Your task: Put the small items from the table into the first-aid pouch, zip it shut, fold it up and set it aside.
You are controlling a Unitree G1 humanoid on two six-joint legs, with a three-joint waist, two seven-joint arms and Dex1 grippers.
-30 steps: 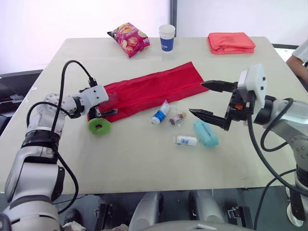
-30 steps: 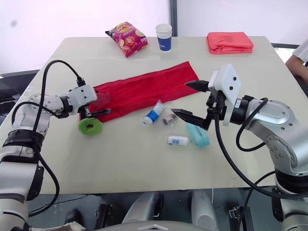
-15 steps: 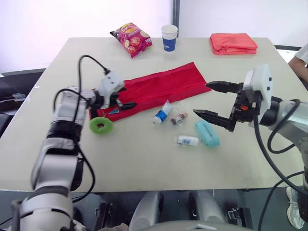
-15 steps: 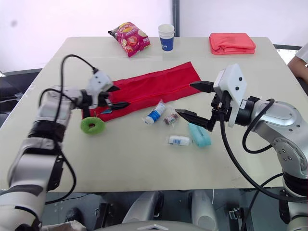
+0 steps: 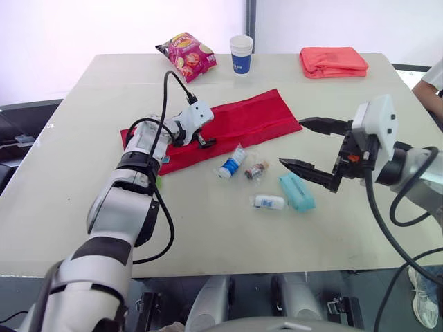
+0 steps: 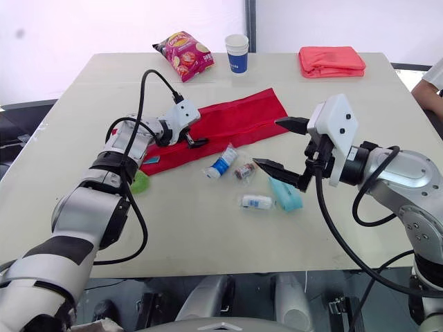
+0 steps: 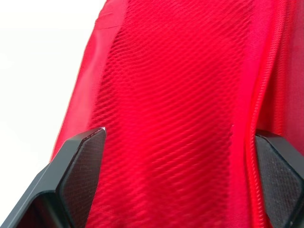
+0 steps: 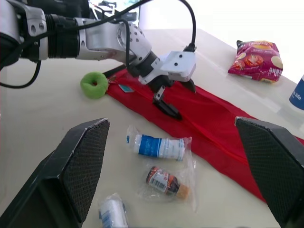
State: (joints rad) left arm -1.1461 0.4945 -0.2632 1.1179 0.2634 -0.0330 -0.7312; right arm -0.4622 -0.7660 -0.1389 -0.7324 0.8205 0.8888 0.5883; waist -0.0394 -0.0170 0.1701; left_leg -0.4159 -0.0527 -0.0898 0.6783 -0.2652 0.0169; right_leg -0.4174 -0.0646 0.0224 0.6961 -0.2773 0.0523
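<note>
The long red first-aid pouch [image 5: 242, 121] lies flat and unfolded across the table's middle. My left gripper [image 5: 201, 135] hovers open just over its left half; the left wrist view shows red mesh [image 7: 175, 118] between the two spread fingers [image 7: 78, 161]. A green ring [image 8: 94, 84] lies by the pouch's left end, partly behind my left arm. In front of the pouch lie a bagged blue-white tube [image 5: 232, 163], a small brown bottle [image 5: 256, 169], a white roll [image 5: 268, 202] and a teal packet [image 5: 296, 191]. My right gripper [image 5: 294, 143] hangs open, empty, above the teal packet.
At the table's far edge sit a chips bag [image 5: 187, 55], a blue-white paper cup [image 5: 241, 53] and a folded coral cloth [image 5: 333, 61]. A person's sleeve [image 5: 432, 76] shows at the right edge. The table [image 5: 208, 235] has bare surface at the front.
My left gripper has moved right along the pouch, from beside the green ring at its left end toward its middle. The right gripper has barely moved.
</note>
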